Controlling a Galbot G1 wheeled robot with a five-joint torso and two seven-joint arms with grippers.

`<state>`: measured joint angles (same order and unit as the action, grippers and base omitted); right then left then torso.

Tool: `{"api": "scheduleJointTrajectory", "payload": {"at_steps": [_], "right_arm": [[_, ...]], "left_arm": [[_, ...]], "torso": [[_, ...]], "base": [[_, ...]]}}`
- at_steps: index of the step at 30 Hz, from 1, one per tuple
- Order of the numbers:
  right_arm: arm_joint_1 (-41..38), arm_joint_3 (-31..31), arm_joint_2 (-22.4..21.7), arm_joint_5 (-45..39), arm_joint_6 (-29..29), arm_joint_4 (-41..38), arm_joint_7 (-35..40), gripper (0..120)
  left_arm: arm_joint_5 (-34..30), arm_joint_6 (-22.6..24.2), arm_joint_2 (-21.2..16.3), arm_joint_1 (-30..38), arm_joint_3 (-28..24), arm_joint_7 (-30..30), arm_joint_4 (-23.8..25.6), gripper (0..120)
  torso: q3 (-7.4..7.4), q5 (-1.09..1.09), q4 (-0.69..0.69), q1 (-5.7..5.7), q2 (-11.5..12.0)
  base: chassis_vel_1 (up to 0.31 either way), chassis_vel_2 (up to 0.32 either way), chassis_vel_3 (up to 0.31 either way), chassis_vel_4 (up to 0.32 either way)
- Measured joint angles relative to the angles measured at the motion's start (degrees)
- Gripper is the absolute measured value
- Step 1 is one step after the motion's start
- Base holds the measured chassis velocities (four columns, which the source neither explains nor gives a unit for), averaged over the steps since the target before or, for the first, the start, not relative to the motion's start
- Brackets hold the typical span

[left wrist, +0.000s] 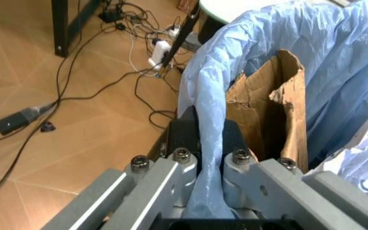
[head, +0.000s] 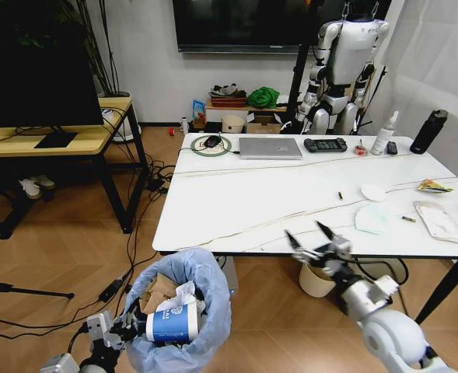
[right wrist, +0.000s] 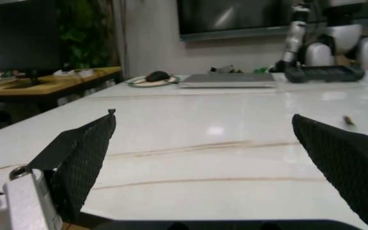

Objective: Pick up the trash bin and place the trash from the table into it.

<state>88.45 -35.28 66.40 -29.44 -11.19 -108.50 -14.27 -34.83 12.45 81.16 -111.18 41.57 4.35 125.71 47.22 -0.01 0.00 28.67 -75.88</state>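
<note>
Lower left of the head view: left gripper (head: 108,330) pinches the rim of the trash bin (head: 205,280), holding it beside the counter (head: 252,202) edge. Right gripper (head: 312,242), fingers spread wide, hovers at the near edge, ready for the tissue (head: 371,219) lying centre right.

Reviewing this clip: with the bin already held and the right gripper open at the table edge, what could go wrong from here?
The left gripper pinches mostly the bag at the rim of the trash bin, so the liner may slip or tear. The paper cup and cardboard already sit high, so new litter could spill. The open right gripper is at the near edge of the table, far from the round lid.
</note>
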Motion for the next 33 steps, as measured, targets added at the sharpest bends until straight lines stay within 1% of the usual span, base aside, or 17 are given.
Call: {"api": "scheduleJointTrajectory", "payload": {"at_steps": [3, 4, 5, 8, 9, 12, 14, 15, 17, 21, 27, 31, 33], "right_arm": [[3.09, -3.82, 5.20, 0.94, -2.07, 0.86, -1.54, 100], [3.78, -4.66, 6.39, 1.25, -2.60, 1.07, -1.95, 100], [3.78, -4.66, 6.39, 1.25, -2.60, 1.07, -1.95, 100], [6.44, -7.57, 11.27, 2.34, -5.11, 2.43, -4.59, 100], [6.50, -7.65, 11.43, 2.37, -5.17, 2.47, -4.70, 100], [8.10, -9.46, 17.06, 3.93, -7.39, 4.28, -7.85, 100], [8.20, -9.56, 17.56, 4.08, -7.59, 4.43, -8.00, 100], [8.45, -9.88, 19.04, 4.42, -8.13, 4.68, -8.44, 100], [8.89, -10.14, 20.54, 4.59, -8.54, 4.70, -8.89, 100], [9.14, -10.48, 21.19, 4.61, -8.83, 4.48, -9.38, 100], [9.16, -10.67, 20.97, 4.22, -8.85, 4.28, -9.61, 100], [8.11, -10.19, 19.17, 2.93, -8.82, 5.14, -9.89, 100], [8.03, -10.08, 18.99, 2.80, -8.82, 5.25, -10.02, 100]], "left_arm": [[-0.54, -0.36, -0.28, 0.20, -0.34, 0.38, -1.74, 0], [-0.76, -0.44, -0.29, 0.28, -0.47, 0.43, -2.22, 0], [-0.76, -0.44, -0.29, 0.28, -0.47, 0.43, -2.22, 0], [-1.35, -0.87, -1.21, 0.53, -1.82, 0.78, -4.45, 0], [-1.35, -0.90, -1.28, 0.57, -1.93, 0.80, -4.59, 0], [-0.47, -1.00, -2.12, 1.77, -4.53, 0.89, -6.33, 0], [-0.33, -1.00, -2.08, 1.93, -4.77, 0.89, -6.44, 0], [-0.09, -1.01, -1.76, 2.30, -5.65, 0.89, -6.69, 0], [0.14, -1.18, -1.27, 2.34, -6.78, 0.95, -6.93, 0], [0.45, -1.81, -0.79, 1.89, -7.53, 1.29, -7.23, 0], [0.54, -2.54, -0.31, 1.33, -7.43, 1.74, -7.64, 0], [0.76, -2.72, 0.93, 1.59, -6.14, 1.85, -8.27, 0], [0.90, -2.73, 1.10, 1.51, -5.90, 1.85, -8.27, 0]], "torso": [[0.00, 0.00, -0.01, 0.00, 0.00], [0.00, 0.00, -0.01, 0.00, 0.00], [0.00, 0.00, -0.01, 0.00, 0.00], [0.00, -0.01, 0.00, 0.00, 0.00], [0.00, -0.01, 0.00, 0.00, 0.00], [0.00, 0.00, -0.01, 0.00, 0.00], [0.00, -0.01, -0.01, 0.00, 0.00], [0.00, 0.00, -0.01, 0.00, 0.00], [0.00, 0.00, -0.01, 0.00, 0.00], [0.00, 0.00, 0.00, 0.00, 0.00], [0.00, 0.01, 0.00, 0.00, 0.00], [0.00, 0.00, 0.00, 0.00, 0.01], [0.00, 0.00, 0.00, 0.00, 0.01]], "base": [[0.000, 0.000, 0.000, 0.000], [0.000, 0.000, 0.000, 0.000], [0.000, 0.000, 0.000, 0.000], [0.000, 0.000, 0.000, 0.000], [0.000, 0.000, 0.000, 0.000], [0.000, 0.000, 0.000, 0.000], [0.000, 0.000, 0.000, 0.000], [0.000, 0.000, 0.000, 0.000], [0.000, 0.000, 0.000, 0.000], [0.000, 0.000, 0.000, 0.000], [0.000, 0.000, 0.000, 0.000], [0.000, 0.000, 0.000, 0.000], [0.000, 0.000, 0.000, 0.000]]}}
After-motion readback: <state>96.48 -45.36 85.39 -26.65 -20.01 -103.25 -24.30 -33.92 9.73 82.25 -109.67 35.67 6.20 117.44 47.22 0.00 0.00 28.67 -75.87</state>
